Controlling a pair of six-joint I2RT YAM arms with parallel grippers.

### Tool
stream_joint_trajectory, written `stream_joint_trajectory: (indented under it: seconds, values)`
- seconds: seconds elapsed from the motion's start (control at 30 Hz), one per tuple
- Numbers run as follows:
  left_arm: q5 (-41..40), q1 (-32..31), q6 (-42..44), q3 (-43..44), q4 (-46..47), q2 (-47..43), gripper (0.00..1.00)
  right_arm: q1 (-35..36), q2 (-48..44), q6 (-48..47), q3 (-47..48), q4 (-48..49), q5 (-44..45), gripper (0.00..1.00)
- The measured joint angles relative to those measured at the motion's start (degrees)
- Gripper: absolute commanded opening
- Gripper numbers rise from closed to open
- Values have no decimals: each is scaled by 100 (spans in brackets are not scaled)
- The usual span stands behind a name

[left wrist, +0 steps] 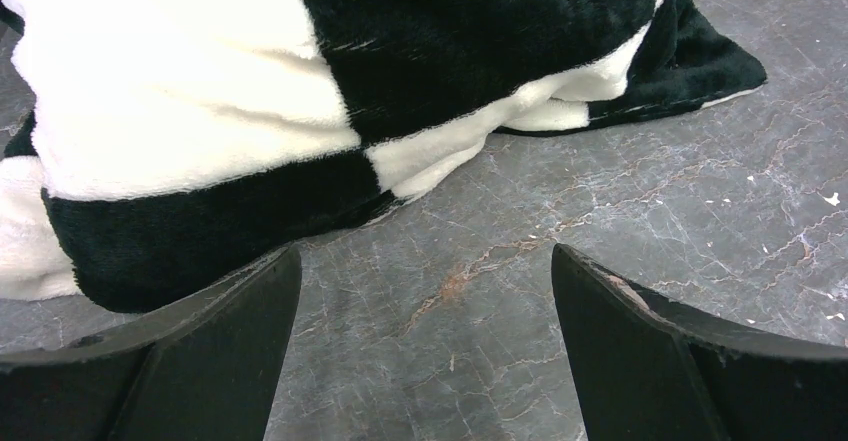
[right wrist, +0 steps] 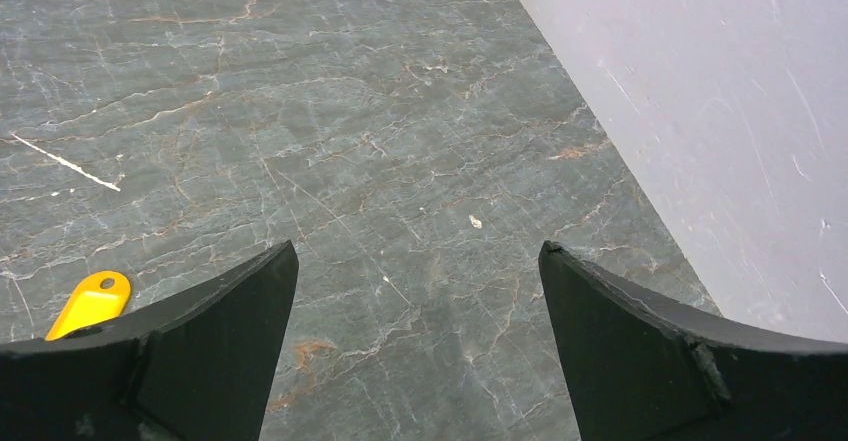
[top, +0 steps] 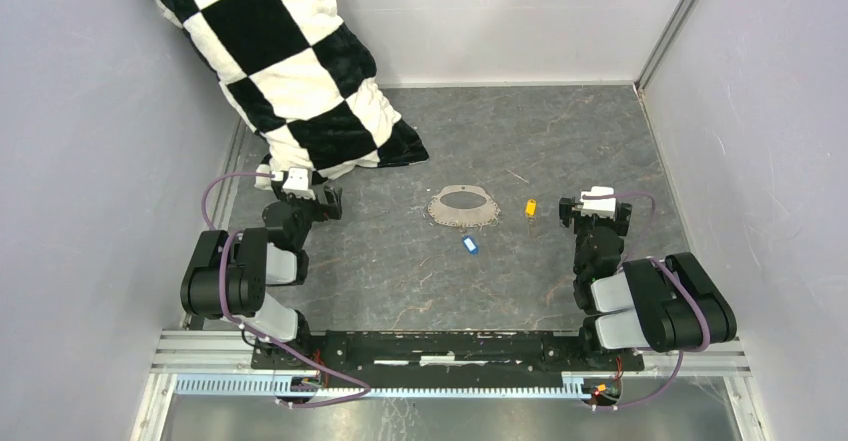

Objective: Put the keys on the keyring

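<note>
The tan-grey oval keyring (top: 464, 207) lies flat in the middle of the dark marble table. A blue-headed key (top: 469, 245) rests just in front of it. A yellow-headed key (top: 531, 206) lies to the ring's right, and its yellow head (right wrist: 92, 301) peeks out beside my right gripper's left finger. My left gripper (top: 322, 199) is open over bare table at the left, nothing between its fingers (left wrist: 220, 351). My right gripper (top: 572, 209) is open too, empty, just right of the yellow key.
A black-and-white checkered plush blanket (top: 290, 71) hangs down the back left and spills onto the table right ahead of the left gripper (left wrist: 425, 261). Grey walls (right wrist: 720, 111) close in the table on the left, back and right.
</note>
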Motion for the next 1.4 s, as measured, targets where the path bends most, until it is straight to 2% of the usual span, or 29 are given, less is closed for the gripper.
stream_joint_trajectory:
  seconds: [0.4,0.5,0.6,0.73,0.83,0.97,1.1,1.4]
  values:
    - [0,0,0,0,2,0,100,0,-31,11,0,-4,2,98]
    - [-22,0,-4,9,-96,-55,100,2,-695,107,63,-894,-28,98]
    - [-37,2,9,483,-1368,-492,100,-28,-1211,791,796,-2352,-192,98]
    - [175,2,212,2188,-3814,-857,100,-127,-1060,1602,1672,-3213,-1123,98]
    - [420,11,507,3025,-5130,-1003,100,-17,-634,1751,2124,-3613,-1974,98]
    - [909,11,758,3285,-6636,-1233,100,706,-234,1622,2310,-4297,-2535,94]
    - [1314,7,839,3285,-7532,-1268,100,1204,-81,1499,2356,-4782,-2736,89]
    - [1622,7,903,3519,-8542,-1266,100,1456,219,1410,2756,-5254,-2763,73]
